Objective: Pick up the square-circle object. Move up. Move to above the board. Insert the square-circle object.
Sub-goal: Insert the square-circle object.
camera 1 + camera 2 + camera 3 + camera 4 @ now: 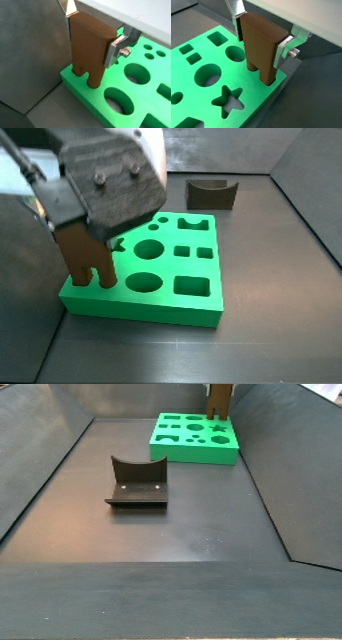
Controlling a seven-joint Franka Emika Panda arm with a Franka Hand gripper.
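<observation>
both wrist views show the gripper (93, 37) clamped on the tall brown wooden square-circle object (88, 47), its two legs entering holes at the corner of the thick bright green board (211, 95). any tilt could jam a leg against a hole's edge.

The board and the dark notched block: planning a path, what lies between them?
Only bare dark floor separates the board from the notched block in a side view; the gripper holds the square-circle object at the board.

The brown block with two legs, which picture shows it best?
A wrist view shows the square-circle object best: close, upright between the gripper fingers, legs meeting the board. A side view shows it partly hidden; another shows it tiny and far.
</observation>
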